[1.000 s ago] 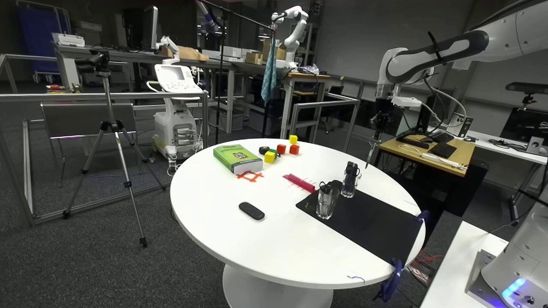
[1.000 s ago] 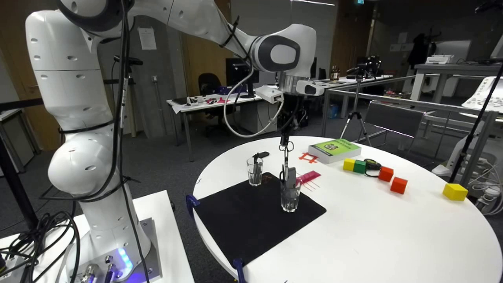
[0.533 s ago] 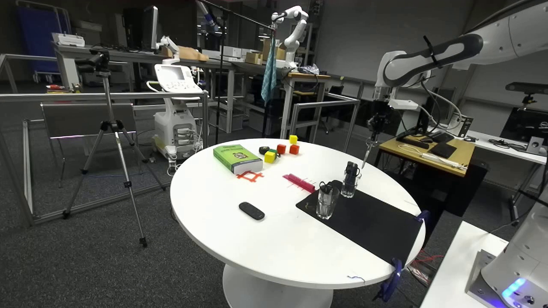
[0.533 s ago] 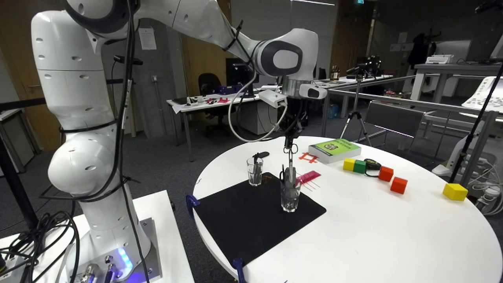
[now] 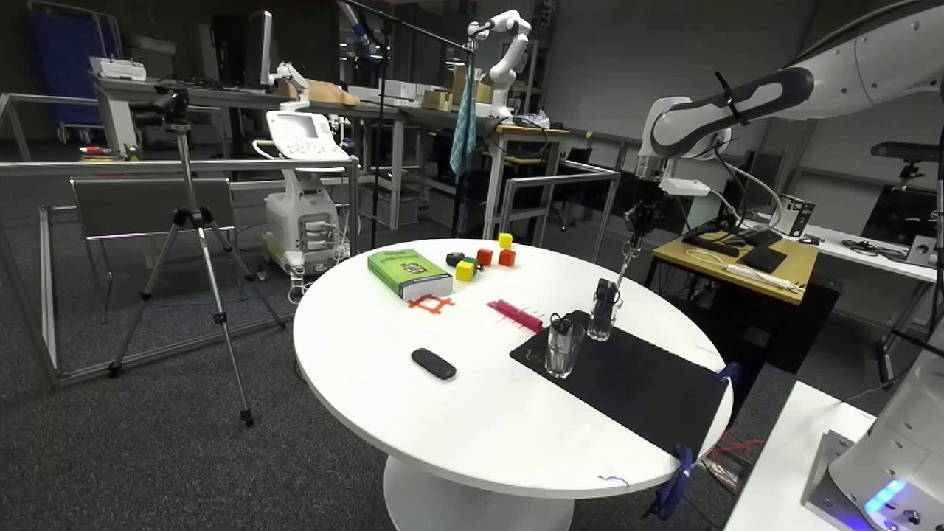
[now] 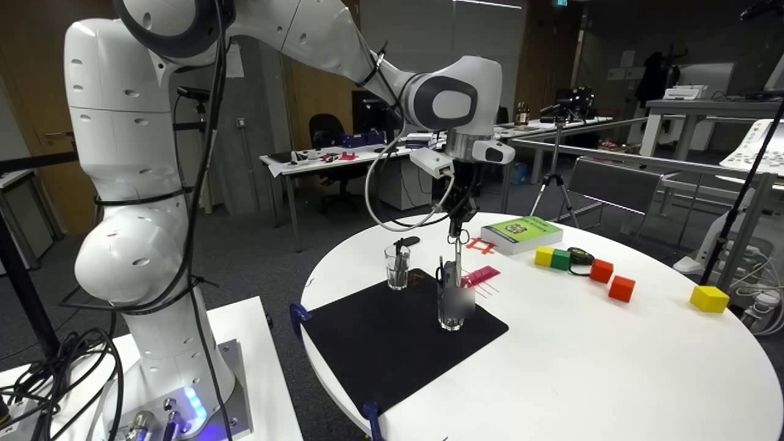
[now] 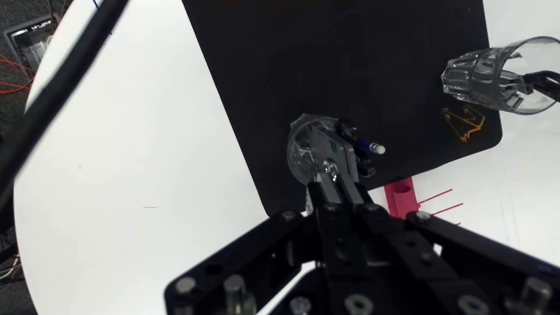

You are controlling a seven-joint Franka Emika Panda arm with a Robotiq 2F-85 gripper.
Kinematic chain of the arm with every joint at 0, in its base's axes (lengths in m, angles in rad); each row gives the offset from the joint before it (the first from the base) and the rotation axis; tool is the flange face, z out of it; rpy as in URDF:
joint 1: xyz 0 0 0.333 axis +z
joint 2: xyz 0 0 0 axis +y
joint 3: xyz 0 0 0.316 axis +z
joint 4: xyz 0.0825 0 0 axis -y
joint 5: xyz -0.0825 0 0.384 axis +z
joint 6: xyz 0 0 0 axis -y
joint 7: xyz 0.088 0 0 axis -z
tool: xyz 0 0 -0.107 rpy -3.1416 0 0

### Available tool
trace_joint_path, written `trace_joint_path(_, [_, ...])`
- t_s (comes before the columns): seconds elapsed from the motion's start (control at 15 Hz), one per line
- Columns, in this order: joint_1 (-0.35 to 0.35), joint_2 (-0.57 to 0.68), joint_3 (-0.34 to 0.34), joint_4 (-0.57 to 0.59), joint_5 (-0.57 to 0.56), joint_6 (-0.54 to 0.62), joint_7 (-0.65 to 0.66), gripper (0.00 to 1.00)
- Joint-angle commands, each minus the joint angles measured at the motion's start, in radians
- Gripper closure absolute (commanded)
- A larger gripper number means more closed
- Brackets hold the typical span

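Some scissors (image 6: 458, 260), tips unclear

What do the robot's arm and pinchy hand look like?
The arm is white and rounded, with dark grey joint patches and a silver band. Black cables are strapped to it, plus a looping white cable. Blue lights glow on its base. The gripper is black, with linked bars and grey pads.
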Motion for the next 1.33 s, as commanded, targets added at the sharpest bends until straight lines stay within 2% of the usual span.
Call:
trace_joint_path(0.0, [-0.014,0.023,0.004,0.04,0.043,0.003,-0.054,0.99])
trace_joint_path(1.27, [-0.022,0.068,0.008,0.025,0.075,0.046,-0.177,0.99])
